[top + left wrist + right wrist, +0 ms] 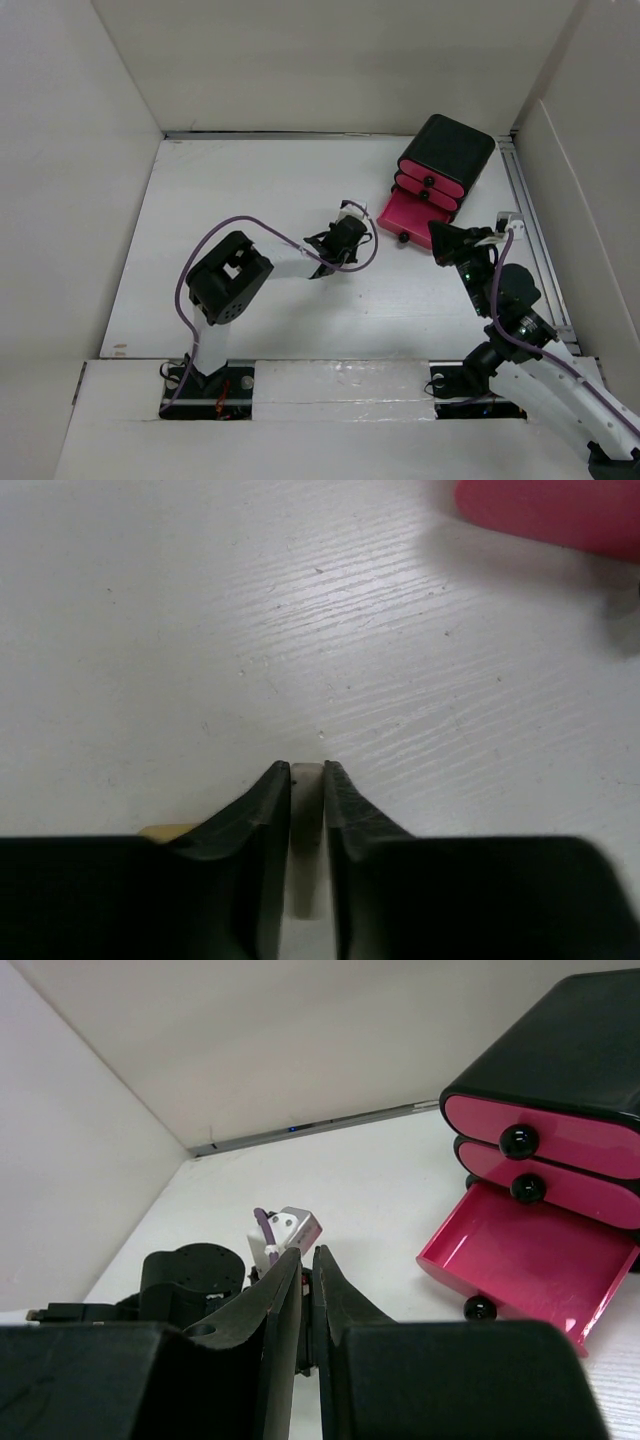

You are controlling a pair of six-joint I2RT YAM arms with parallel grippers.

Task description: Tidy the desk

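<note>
The desk [250, 200] is a wide matte white tabletop between white panel walls. My left gripper [345, 245] is low over its middle, left of the open pink drawer. In the left wrist view the gripper [306, 770] is shut on a small pale flat piece [306, 792], held just above the desk [200, 630]; I cannot tell what the piece is. My right gripper [436, 232] hovers in front of the drawer box, pointing left. In the right wrist view it [307, 1255] is shut with nothing between the jaws.
A black box [447, 150] with three pink drawers stands at the back right; its bottom drawer [410, 215] is pulled out and looks empty [520, 1255]. A metal rail [530, 220] runs along the right wall. A tan bit [165, 832] shows beside the left finger.
</note>
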